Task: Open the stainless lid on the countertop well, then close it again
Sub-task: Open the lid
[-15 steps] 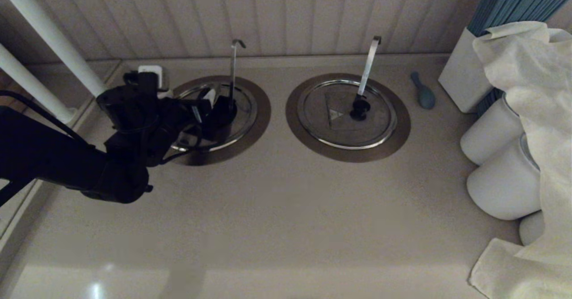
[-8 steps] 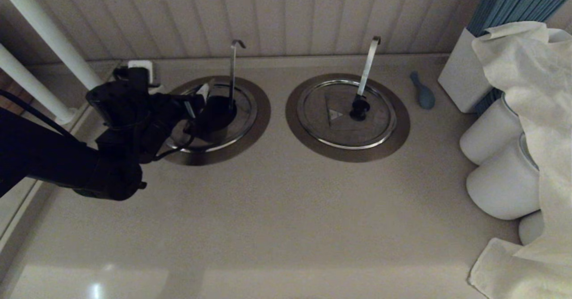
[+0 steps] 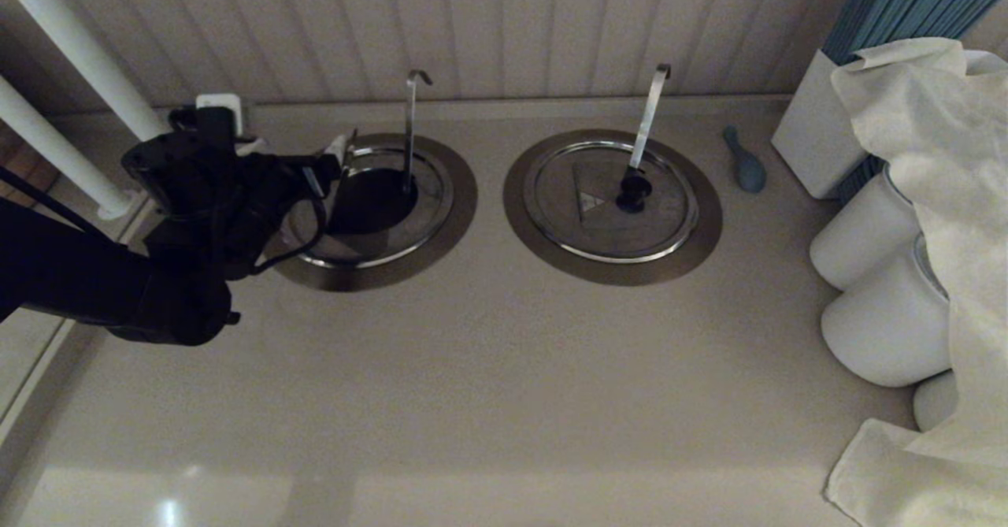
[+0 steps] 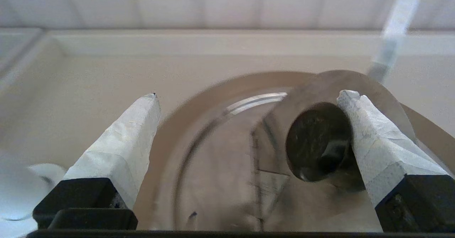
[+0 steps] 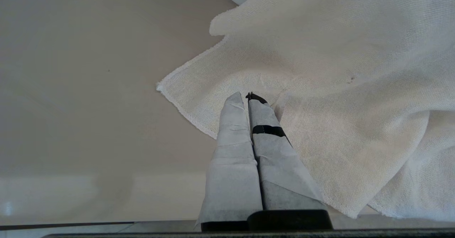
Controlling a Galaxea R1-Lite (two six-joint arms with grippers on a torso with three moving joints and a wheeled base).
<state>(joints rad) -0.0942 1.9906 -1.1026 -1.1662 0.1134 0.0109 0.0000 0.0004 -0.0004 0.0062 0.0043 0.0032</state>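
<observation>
The stainless lid (image 3: 421, 224) sits in the left countertop well, whose brown-grey flange (image 3: 465, 188) rings it. A thin hook-tipped handle (image 3: 409, 125) rises through it. The lid's folding section (image 4: 359, 83) is tilted up, leaving a dark patch (image 3: 366, 200) in the head view. Its black knob (image 4: 318, 142) faces my left gripper (image 4: 249, 95). That gripper (image 3: 331, 172) is open at the lid's left edge, with one fingertip (image 4: 355, 106) right beside the knob and the other far from it. My right gripper (image 5: 247, 95) is shut, parked over a white cloth (image 5: 337, 70), out of the head view.
The twin lid (image 3: 610, 200) with a pale flat handle (image 3: 650, 113) lies to the right. Further right are a blue spoon-like object (image 3: 746, 166), a white box of blue sticks (image 3: 819, 133), white containers (image 3: 890, 322) and draped cloth (image 3: 945, 157). White pipes (image 3: 79, 54) stand at the left.
My left gripper has drawn back to the left and slightly away from the lid's centre. The dark patch on the lid has come into view and grown.
</observation>
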